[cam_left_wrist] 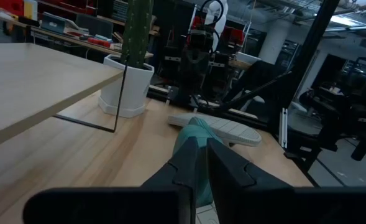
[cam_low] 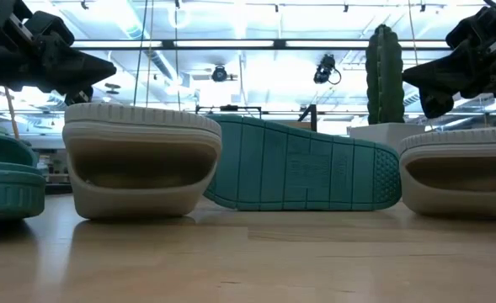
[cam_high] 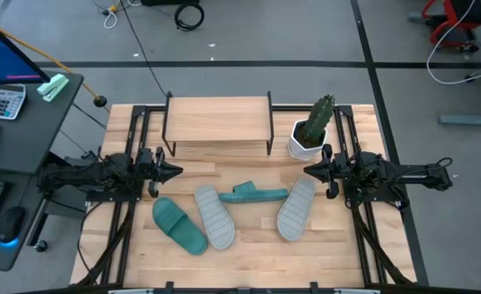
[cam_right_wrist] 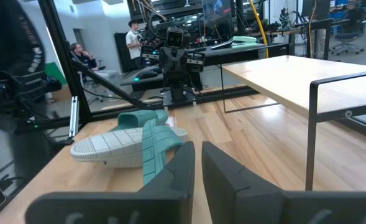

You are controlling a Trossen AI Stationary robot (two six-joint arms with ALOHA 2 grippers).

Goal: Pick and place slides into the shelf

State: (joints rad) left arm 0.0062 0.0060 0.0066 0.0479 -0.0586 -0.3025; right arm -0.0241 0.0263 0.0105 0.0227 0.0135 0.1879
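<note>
My left hand (cam_high: 175,171) and right hand (cam_high: 309,170) are each shut, holding nothing. Four slides (cam_high: 216,215) lie on the bench (cam_high: 248,257), in front of the shelf (cam_high: 218,118).

Both arms are matte black, built of blocky jointed segments with dark cables running along them. Each ends in a two-finger tool, the left tool (cam_high: 175,171) and the right tool (cam_high: 309,170), with flat, angular, tapering black fingers (cam_right_wrist: 181,169).

Slatted wooden table (cam_high: 248,253), loaded.
Shelf (cam_high: 218,118), potted cactus (cam_high: 312,131) and four slides (cam_high: 224,214) rest on it, between both grippers.
</note>
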